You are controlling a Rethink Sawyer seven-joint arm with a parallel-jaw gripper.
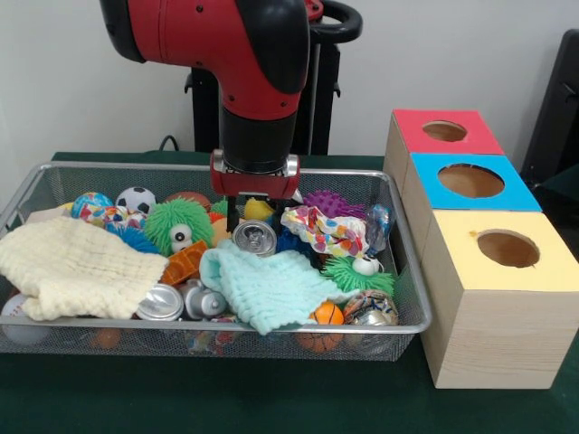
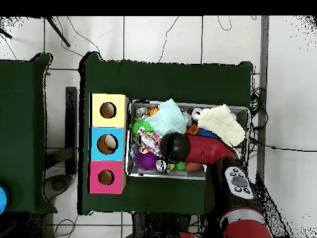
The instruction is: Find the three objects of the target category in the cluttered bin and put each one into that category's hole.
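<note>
The wire mesh bin (image 1: 412, 262) is full of toys and cloths. A silvery can (image 1: 254, 237) stands in its middle, its pull-tab top facing the camera. Two more cans (image 1: 161, 303) (image 1: 206, 301) lie side by side at the near edge, between the cloths. A dented can-like piece (image 1: 371, 310) lies at the near right corner. My gripper (image 1: 242, 213) hangs straight down over the bin's middle, just above and behind the standing can; its jaws are not clear. In the overhead view the arm (image 2: 175, 147) covers the bin's (image 2: 186, 104) middle and hides the gripper.
Three wooden boxes with round holes stand to the right of the bin: red (image 1: 445, 132), blue (image 1: 470, 181), yellow (image 1: 507, 249). A cream cloth (image 1: 72, 267), a mint cloth (image 1: 262, 285), fuzzy green toys (image 1: 178, 224) and balls (image 1: 136, 199) crowd the bin.
</note>
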